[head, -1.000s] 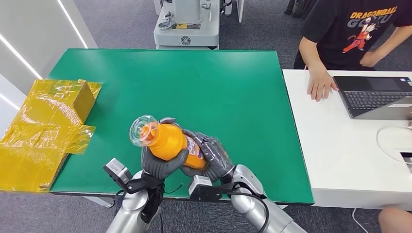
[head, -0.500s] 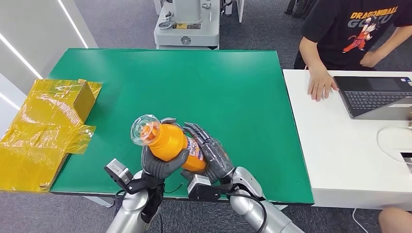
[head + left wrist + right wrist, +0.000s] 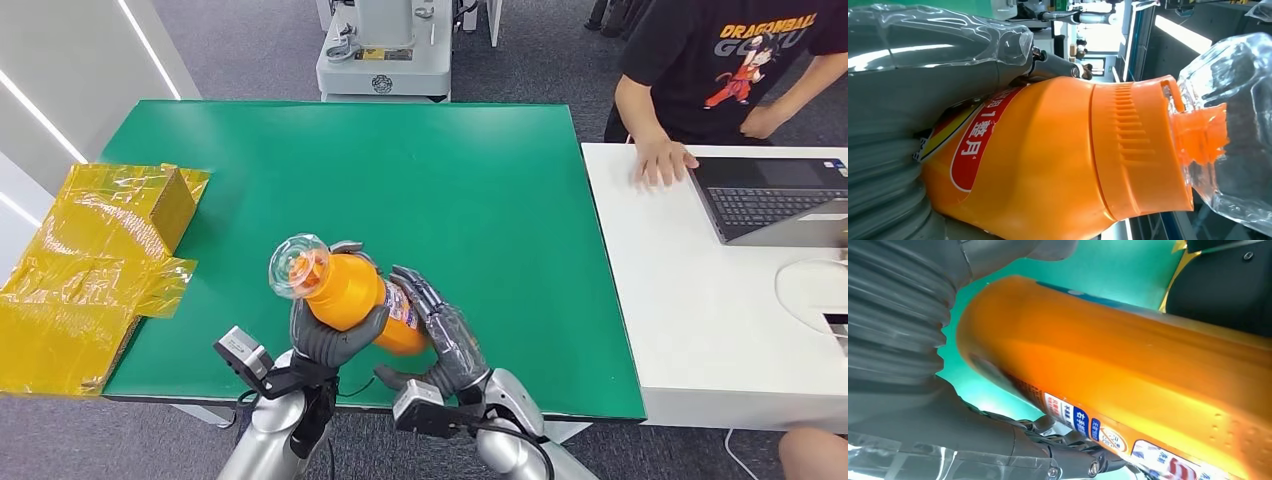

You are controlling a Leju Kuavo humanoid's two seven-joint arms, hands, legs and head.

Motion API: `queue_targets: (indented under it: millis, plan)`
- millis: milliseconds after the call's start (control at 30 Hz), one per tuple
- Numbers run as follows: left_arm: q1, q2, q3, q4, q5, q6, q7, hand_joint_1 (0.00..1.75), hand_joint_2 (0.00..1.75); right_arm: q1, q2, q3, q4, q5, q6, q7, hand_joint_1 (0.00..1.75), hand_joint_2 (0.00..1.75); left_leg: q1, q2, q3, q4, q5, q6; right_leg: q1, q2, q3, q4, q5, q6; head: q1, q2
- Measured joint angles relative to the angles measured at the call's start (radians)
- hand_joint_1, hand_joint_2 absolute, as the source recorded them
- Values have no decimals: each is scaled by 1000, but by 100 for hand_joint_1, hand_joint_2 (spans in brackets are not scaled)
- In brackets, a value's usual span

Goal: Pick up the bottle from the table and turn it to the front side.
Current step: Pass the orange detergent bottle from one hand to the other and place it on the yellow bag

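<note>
An orange bottle point(image 3: 355, 295) with a clear cap point(image 3: 297, 267) is held tilted above the near edge of the green table point(image 3: 450, 180), cap up and to the left. My left hand point(image 3: 325, 340) grips it from below around the neck end. My right hand point(image 3: 450, 345) lies along the label end with its fingers spread and straightened. The left wrist view shows the bottle point(image 3: 1048, 160) and its red label close against my left hand point(image 3: 898, 100). In the right wrist view, green table shows between the bottle point(image 3: 1128, 370) and my right hand point(image 3: 898, 315).
A yellow film-wrapped box point(image 3: 100, 250) sits at the table's left edge. On the right stands a white desk point(image 3: 700, 320) with a laptop point(image 3: 780, 200); a person point(image 3: 720, 60) rests a hand point(image 3: 662, 160) by it. A grey machine base point(image 3: 385, 50) stands behind the table.
My right hand's fingers have opened off the bottle and the hand has drawn back towards the near table edge. The left hand keeps its hold. The person's hand stayed beside the laptop.
</note>
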Motion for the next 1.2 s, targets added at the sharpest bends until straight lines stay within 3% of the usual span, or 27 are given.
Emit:
queue_targets:
  millis: [333, 500, 633, 800, 1033, 1200]
  plan:
    - [-8, 2, 0, -7, -27, 28, 0, 175, 175, 31, -13, -2, -55, 17, -45, 4, 0, 175, 0, 0, 0, 0, 0, 0, 0, 0, 0, 0, 0, 0, 0, 0]
    - [-27, 29, 1, -34, -177, 111, 57, 175, 175, 104, -16, -32, -166, 1, -125, 25, 0, 175, 0, 0, 0, 0, 0, 0, 0, 0, 0, 0, 0, 0, 0, 0]
    - [-60, 82, 8, -43, -400, 225, 129, 175, 175, 171, -20, -54, -274, -51, -131, 27, 0, 175, 0, 0, 0, -1, 0, -1, 0, 0, 0, 0, 0, -1, 0, 0]
    - [-158, 192, 9, -34, -675, 348, 202, 175, 175, 228, -24, -68, -370, -125, -141, -10, 0, 175, 1, 0, 0, -1, 0, -1, 1, 0, 0, 1, 0, -1, 0, 0]
    - [-254, 288, 5, 2, -759, 377, 253, 175, 175, 261, -23, -79, -446, -169, -145, -28, 0, 175, 1, 0, 1, -1, 1, -2, 1, 0, 0, 1, 0, -1, 0, 0]
    - [-357, 382, -35, 102, -959, 389, 346, 175, 175, 276, -23, -88, -479, -195, -146, -39, 0, 175, 1, 1, 1, -1, 1, -2, 1, 1, 0, 1, 0, -1, 0, 0]
